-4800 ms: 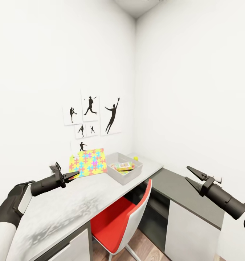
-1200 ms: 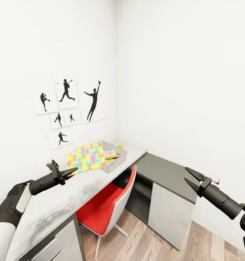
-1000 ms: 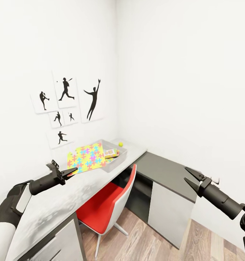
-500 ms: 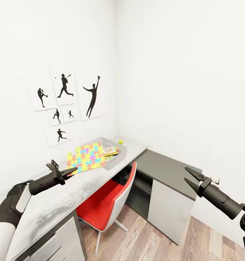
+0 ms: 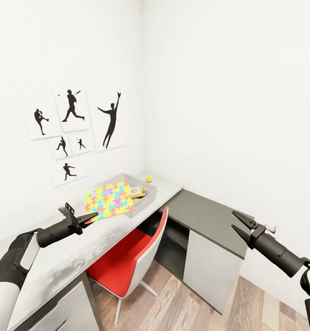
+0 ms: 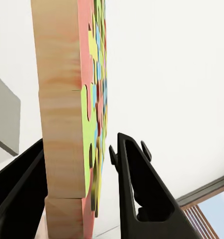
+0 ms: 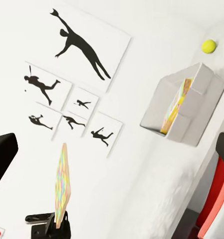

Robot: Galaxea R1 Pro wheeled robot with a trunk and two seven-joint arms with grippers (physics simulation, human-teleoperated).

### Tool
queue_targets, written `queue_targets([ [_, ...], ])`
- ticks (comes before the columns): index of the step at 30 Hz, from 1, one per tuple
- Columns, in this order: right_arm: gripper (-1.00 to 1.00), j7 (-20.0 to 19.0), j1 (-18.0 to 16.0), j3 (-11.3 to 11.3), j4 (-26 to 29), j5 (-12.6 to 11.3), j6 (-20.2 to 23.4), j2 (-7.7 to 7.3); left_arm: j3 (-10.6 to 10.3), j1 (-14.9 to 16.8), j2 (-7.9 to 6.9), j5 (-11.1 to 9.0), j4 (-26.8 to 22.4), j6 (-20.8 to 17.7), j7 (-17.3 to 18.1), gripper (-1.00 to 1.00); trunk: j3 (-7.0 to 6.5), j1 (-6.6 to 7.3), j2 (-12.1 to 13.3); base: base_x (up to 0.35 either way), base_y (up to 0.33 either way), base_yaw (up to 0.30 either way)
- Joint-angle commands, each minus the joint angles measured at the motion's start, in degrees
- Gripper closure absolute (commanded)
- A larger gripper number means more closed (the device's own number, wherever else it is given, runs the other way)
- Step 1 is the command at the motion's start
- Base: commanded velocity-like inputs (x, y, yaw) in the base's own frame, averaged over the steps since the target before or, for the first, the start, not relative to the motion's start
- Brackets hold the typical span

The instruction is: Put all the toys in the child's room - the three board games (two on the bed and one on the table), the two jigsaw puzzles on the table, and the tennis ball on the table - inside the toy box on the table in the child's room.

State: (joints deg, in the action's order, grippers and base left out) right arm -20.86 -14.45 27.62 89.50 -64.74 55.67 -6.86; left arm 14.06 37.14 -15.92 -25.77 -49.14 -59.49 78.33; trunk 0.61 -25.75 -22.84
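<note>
The left gripper [image 5: 91, 216], black with two slim fingers, is clamped on the near edge of a thin flat square jigsaw puzzle [image 5: 109, 200] patterned in yellow, pink, green and blue pieces; the left wrist view shows its pale wooden edge [image 6: 62, 119] squeezed between the two fingers [image 6: 137, 194]. The puzzle stretches ahead of this gripper, its far edge still short of the shallow light grey toy box [image 5: 145, 197]. That box stands beyond the left gripper on the long white-topped table [image 5: 72, 257], and holds a flat printed board game [image 5: 137, 191]; its lettering is too small to read. The small yellow-green tennis ball [image 5: 149, 179] lies on the table just past the box's far end, apart from it. Below the table sits a red-seated chair [image 5: 127, 257]. On the white wall hang black baseball-player silhouette pictures [image 5: 72, 124], with no writing on them. The right gripper [image 5: 239, 224] hangs over the lower dark grey-topped unit [image 5: 205, 216], jaws spread and empty, well to the right of all the toys
</note>
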Motion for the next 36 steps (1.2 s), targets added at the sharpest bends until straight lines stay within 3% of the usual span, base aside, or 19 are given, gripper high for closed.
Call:
queue_targets([
  [1,-1.00,-0.49,-0.02,0.00,-0.02,0.39,-0.06,0.01,0.00,0.00,-0.02,-0.10,0.01,-0.51,0.07,1.00,0.07,-0.03,-0.08,0.006,-0.006,0.000],
  [16,-1.00,-0.43,-0.04,-0.09,-0.03,0.37,-0.14,0.01,0.00,0.02,0.01,-0.20,0.03,-0.51,0.07,1.00,0.07,-0.03,-0.08,0.116,-0.112,0.031],
  [36,-1.00,-0.40,-0.02,-0.11,-0.03,0.31,-0.21,0.03,0.00,0.02,0.01,-0.25,0.01,-0.51,0.07,1.00,0.07,-0.03,-0.08,0.246,-0.097,0.275],
])
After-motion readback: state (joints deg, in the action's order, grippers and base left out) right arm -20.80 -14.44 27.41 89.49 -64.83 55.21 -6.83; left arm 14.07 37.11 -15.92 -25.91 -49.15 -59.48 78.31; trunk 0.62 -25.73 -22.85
